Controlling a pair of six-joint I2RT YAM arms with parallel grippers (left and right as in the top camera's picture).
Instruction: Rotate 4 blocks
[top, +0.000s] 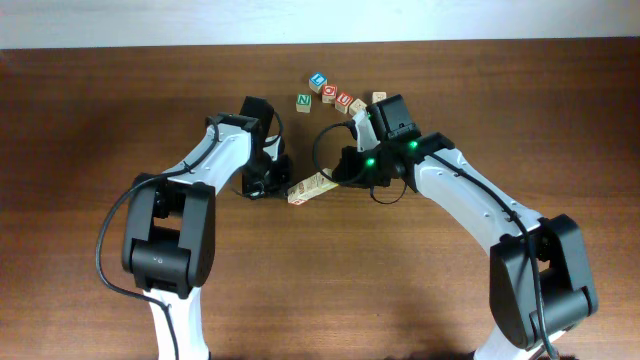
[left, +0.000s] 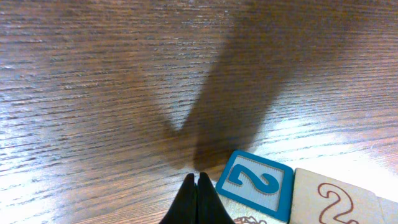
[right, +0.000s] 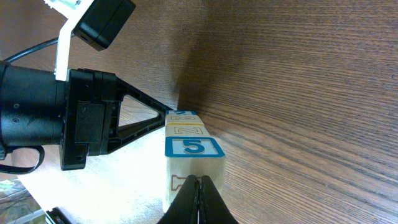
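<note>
Closed, empty, right gripper (right: 199, 190) meets the blocks (right: 194, 147) at two o'clock; left gripper (left: 197, 190), also closed, opposes — squeezed endwise, they may buckle.

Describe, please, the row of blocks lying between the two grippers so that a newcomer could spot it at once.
On the brown wooden table, the left gripper and right gripper, both shut, meet near the middle. Between their tips lies a short slanted row of pale blocks. Unlike the loose letter cubes scattered beyond it, these sit face to face in one line.
</note>
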